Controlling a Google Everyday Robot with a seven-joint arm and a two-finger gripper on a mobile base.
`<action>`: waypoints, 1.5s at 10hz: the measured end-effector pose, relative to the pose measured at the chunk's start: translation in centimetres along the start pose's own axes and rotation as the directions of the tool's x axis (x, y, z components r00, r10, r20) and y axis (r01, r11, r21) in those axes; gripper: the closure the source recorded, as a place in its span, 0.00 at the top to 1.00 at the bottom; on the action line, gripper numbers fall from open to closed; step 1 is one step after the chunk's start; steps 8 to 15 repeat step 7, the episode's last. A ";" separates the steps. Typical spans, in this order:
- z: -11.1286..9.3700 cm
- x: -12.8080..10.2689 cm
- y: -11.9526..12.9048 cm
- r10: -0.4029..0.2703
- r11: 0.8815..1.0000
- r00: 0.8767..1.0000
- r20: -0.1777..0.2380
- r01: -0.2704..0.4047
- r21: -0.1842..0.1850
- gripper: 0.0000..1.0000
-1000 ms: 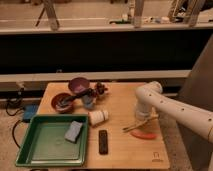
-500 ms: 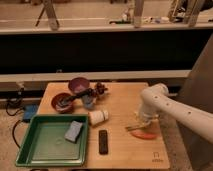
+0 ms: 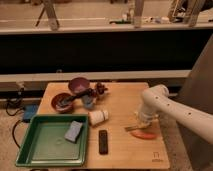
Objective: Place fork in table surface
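Note:
The fork (image 3: 132,128) is a thin pale stick lying on the light-brown wooden table surface (image 3: 122,102), right of centre. The thicker orange-red item (image 3: 145,135) lies just in front of it. My white arm comes in from the right and bends down over this spot. The gripper (image 3: 140,121) is low over the table at the fork's right end, mostly hidden by the wrist. I cannot tell whether it touches the fork.
A green tray (image 3: 37,150) with a blue sponge (image 3: 73,131) sits at the front left. A black remote (image 3: 103,141), a white cup (image 3: 98,116) on its side, and purple and red bowls (image 3: 79,86) stand on the left half. A dark logo (image 3: 157,156) marks the front right corner.
The arm's elbow has shifted slightly to the right over the last second. The fork and orange-red item stay in about the same place.

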 end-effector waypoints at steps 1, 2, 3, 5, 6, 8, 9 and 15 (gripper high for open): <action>0.1 0.0 0.1 0.002 1.000 1.000 -0.002 -0.002 -0.004 0.80; 0.2 0.1 0.2 0.007 1.000 1.000 -0.011 -0.007 -0.008 0.80; 0.2 0.0 0.1 0.006 1.000 1.000 -0.014 -0.006 -0.008 0.80; -0.1 -0.2 -0.1 -0.009 1.000 1.000 -0.001 0.009 0.004 0.80; -0.9 -0.3 -0.4 -0.051 0.998 0.999 0.015 0.050 0.027 0.80; -1.7 -0.5 -0.6 -0.088 0.995 0.996 0.021 0.087 0.046 0.80; -1.7 -0.5 -0.6 -0.088 0.995 0.996 0.021 0.087 0.046 0.80; -1.7 -0.5 -0.6 -0.088 0.995 0.996 0.021 0.087 0.046 0.80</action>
